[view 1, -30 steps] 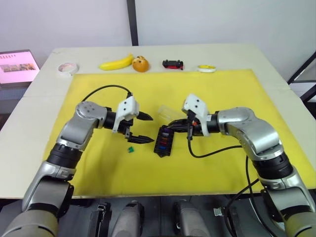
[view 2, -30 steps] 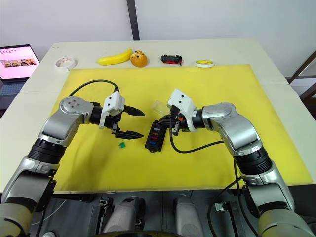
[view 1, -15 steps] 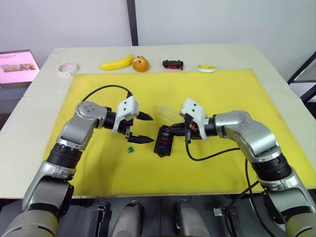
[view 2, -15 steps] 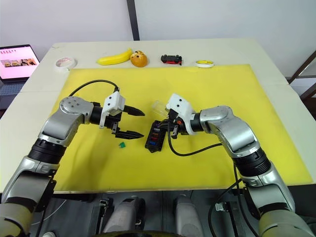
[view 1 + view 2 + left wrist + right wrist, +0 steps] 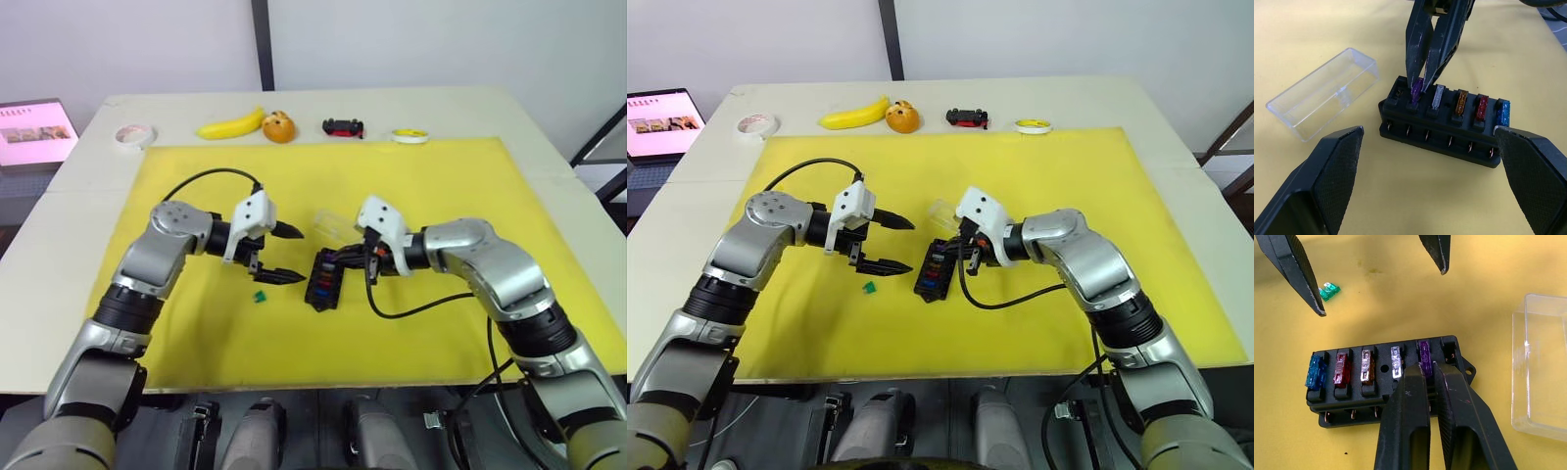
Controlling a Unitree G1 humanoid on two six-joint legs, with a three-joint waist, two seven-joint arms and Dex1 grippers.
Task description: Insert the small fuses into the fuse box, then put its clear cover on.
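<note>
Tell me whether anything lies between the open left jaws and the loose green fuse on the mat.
Nothing visible does. The green fuse lies alone on the yellow mat just below the left gripper, apart from the fuse box.

Bright, even overhead light, and the yellow mat [image 5: 421,186] reads flat with no glare. Soft short shadows sit under both arms. In the left wrist view the fuse box [image 5: 1442,120] is crisp while the near fingertips [image 5: 1327,181] blur. The clear cover [image 5: 1542,367] catches faint highlights along its edges.
</note>
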